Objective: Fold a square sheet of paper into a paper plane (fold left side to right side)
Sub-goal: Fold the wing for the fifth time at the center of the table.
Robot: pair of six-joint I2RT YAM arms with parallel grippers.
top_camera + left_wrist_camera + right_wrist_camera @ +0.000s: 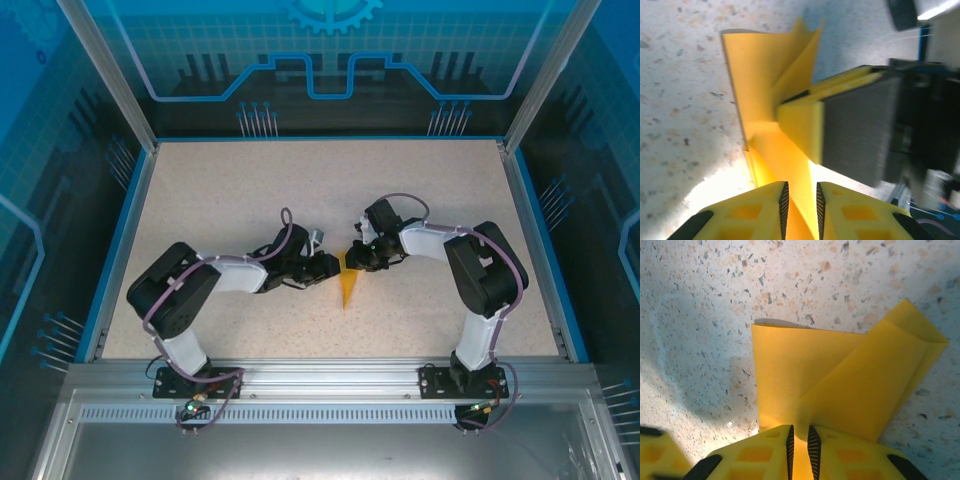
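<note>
left gripper (pixel 800 200) slightly parted above paper plane (pixel 765 75) | right gripper (pixel 801 440) pinching it

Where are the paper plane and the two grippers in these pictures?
paper plane (pixel 348 287), top view, middle of its folded body.
left gripper (pixel 802 202), left wrist view, between its fingertips.
right gripper (pixel 800 445), right wrist view, between its fingertips.

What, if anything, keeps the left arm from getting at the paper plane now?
Nothing, it seems: probably yes. The paper plane sits below the left pincer, and the right pincer beside it leaves that gap free.
</note>
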